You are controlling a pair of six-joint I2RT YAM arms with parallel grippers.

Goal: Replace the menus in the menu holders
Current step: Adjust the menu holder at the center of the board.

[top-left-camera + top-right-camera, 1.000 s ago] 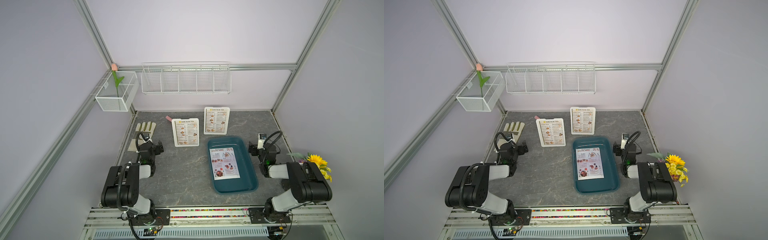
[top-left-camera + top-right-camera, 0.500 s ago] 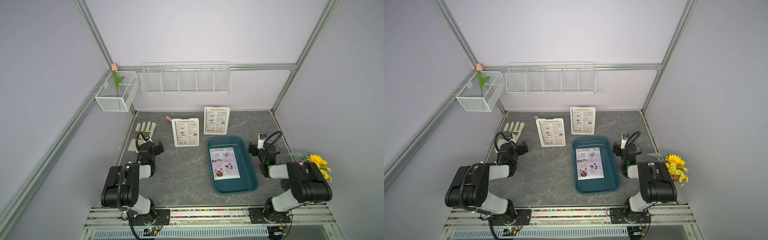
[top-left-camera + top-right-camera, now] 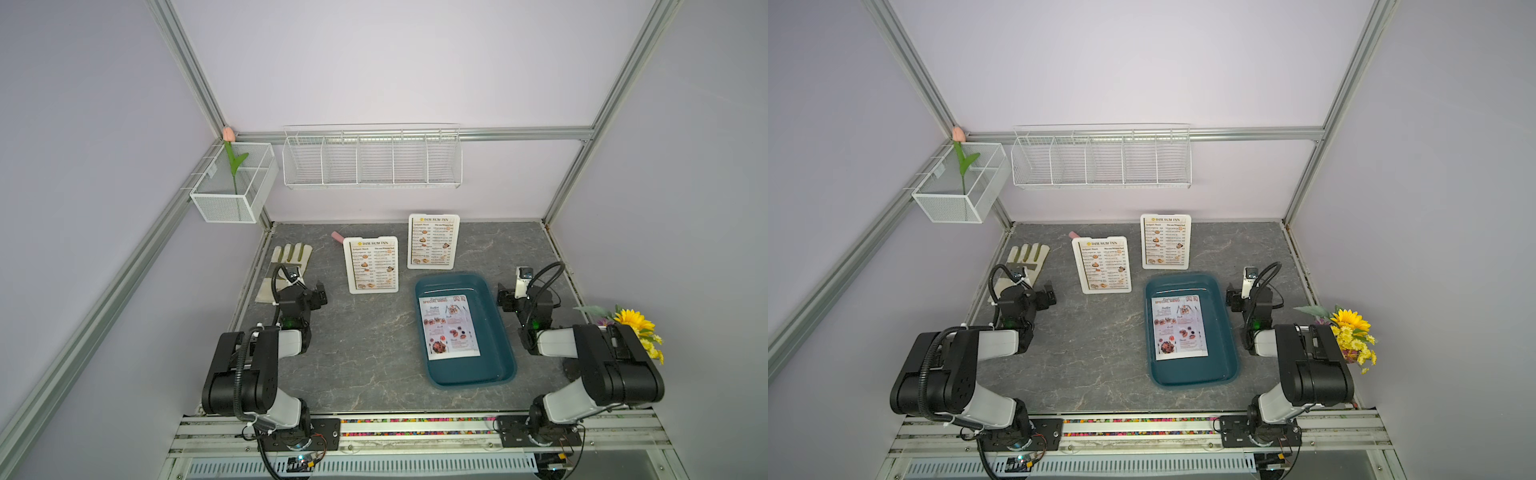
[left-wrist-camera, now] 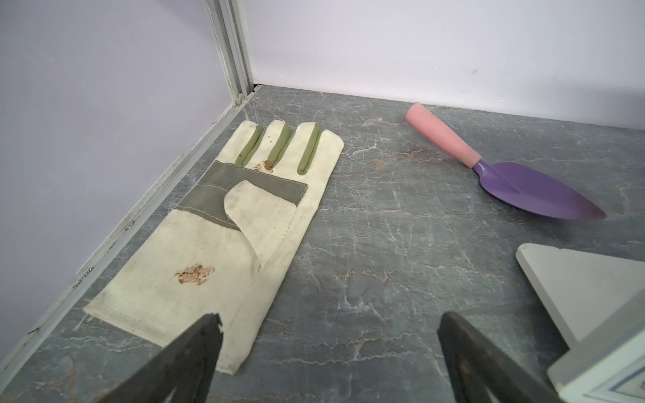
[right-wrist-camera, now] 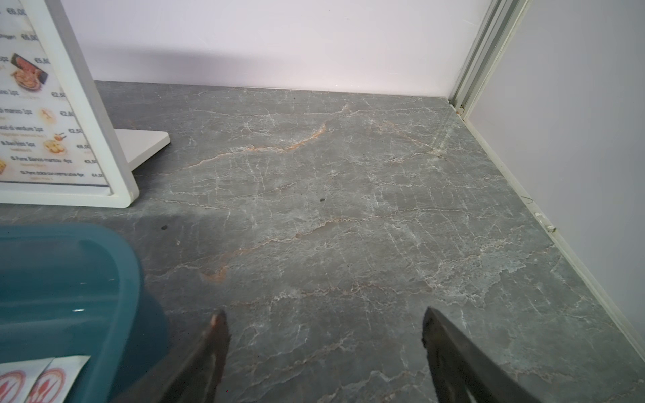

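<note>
Two white menu holders [image 3: 371, 286] [image 3: 433, 266] stand upright at the back middle of the table in both top views, each holding a white "DIM SUM INN" menu [image 3: 372, 264] [image 3: 432, 243]. "SPECIAL MENU" sheets [image 3: 450, 328] lie flat in a dark teal tray [image 3: 505, 332]; two overlapping corners of them [image 5: 35, 380] show in the right wrist view. My left gripper [image 3: 319, 291] [image 4: 330, 319] hovers open and empty, left of the nearer holder [image 4: 593, 296]. My right gripper [image 3: 504, 297] [image 5: 323, 315] is open and empty beside the tray's right rim [image 5: 122, 265].
A cream work glove [image 4: 244, 223] lies by the left wall. A purple trowel with a pink handle [image 4: 523, 185] lies behind the nearer holder. White wire baskets [image 3: 372, 160] hang on the back wall. Yellow flowers [image 3: 636, 328] stand at the right edge.
</note>
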